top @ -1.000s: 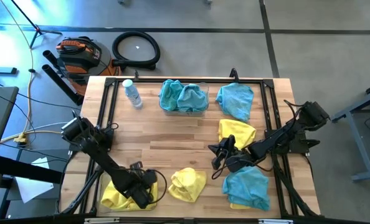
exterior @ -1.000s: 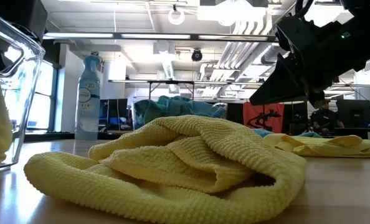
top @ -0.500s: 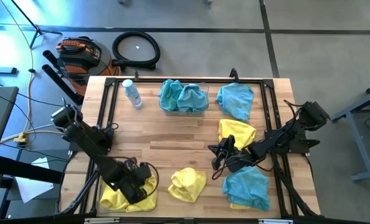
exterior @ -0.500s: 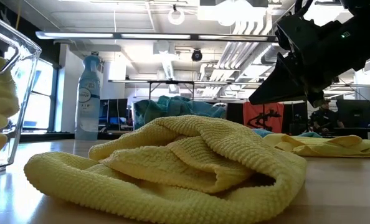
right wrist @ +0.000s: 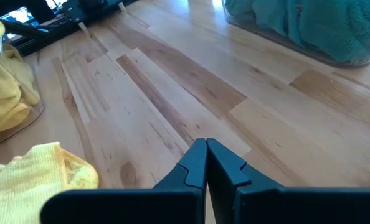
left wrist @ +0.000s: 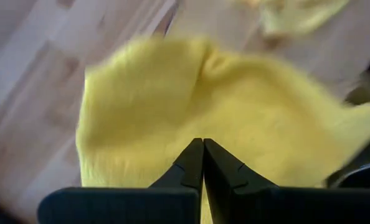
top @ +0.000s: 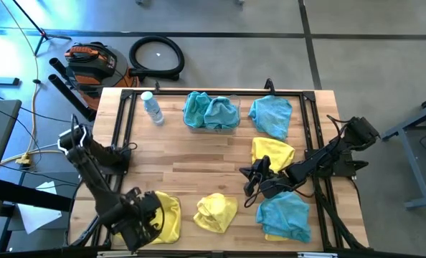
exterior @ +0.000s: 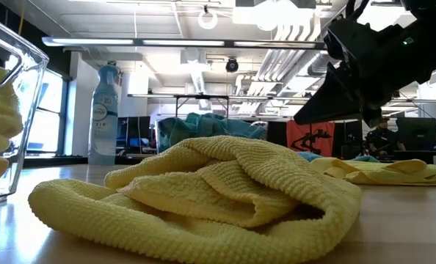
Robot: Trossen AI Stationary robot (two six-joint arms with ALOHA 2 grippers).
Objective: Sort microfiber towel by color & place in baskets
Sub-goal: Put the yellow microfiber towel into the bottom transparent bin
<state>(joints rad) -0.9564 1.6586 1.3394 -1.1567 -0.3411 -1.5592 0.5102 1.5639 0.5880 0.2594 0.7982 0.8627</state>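
Yellow towel [top: 216,212] lies loose between left gripper [top: 143,222] and right gripper [top: 249,179], both jaws together.

Left dark two-finger pincer [top: 143,222] low at the near left corner of the table, fingers pressed together, arm bent back toward its left-edge base. Right dark two-finger pincer [top: 249,177] hanging right of centre, fingers closed tip to tip, arm stretched from the right edge
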